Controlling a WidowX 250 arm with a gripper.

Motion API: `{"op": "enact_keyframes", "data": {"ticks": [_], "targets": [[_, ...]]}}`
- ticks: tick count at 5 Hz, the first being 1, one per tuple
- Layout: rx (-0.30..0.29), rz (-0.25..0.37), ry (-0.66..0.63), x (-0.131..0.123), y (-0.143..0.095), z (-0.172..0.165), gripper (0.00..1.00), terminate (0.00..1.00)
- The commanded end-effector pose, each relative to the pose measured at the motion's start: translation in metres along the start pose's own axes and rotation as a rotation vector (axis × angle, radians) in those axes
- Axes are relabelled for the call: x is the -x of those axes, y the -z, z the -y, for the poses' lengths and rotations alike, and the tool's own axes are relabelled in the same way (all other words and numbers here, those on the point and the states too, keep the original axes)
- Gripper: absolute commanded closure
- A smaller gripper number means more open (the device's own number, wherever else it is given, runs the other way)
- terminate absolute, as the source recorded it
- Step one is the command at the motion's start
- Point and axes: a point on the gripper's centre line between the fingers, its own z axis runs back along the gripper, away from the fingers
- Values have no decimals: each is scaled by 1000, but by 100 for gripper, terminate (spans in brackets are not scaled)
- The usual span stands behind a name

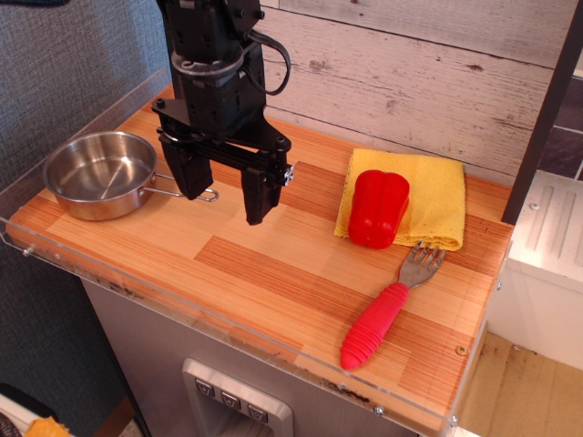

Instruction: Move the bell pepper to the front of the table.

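The glossy red bell pepper stands on the yellow cloth at the back right of the striped wooden table. My black gripper hangs over the left-middle of the table, well to the left of the pepper. Its two fingers point down, spread apart and holding nothing.
A steel pan sits at the left end, its handle reaching toward the gripper. A fork with a ribbed red handle lies at the front right, just below the cloth. A clear acrylic rim runs along the front edge.
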Motion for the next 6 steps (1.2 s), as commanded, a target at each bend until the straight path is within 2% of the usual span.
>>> {"op": "enact_keyframes", "data": {"ticks": [1, 3, 4, 5, 6], "targets": [[0, 0, 0, 0, 0, 0, 0, 0], [-29, -32, 56, -37, 22, 47, 0, 0], [-57, -16, 70, -54, 27, 76, 0, 0], [-74, -17, 38, -65, 29, 84, 0, 0], [-54, 2, -33, -70, 25, 85, 0, 0]]}}
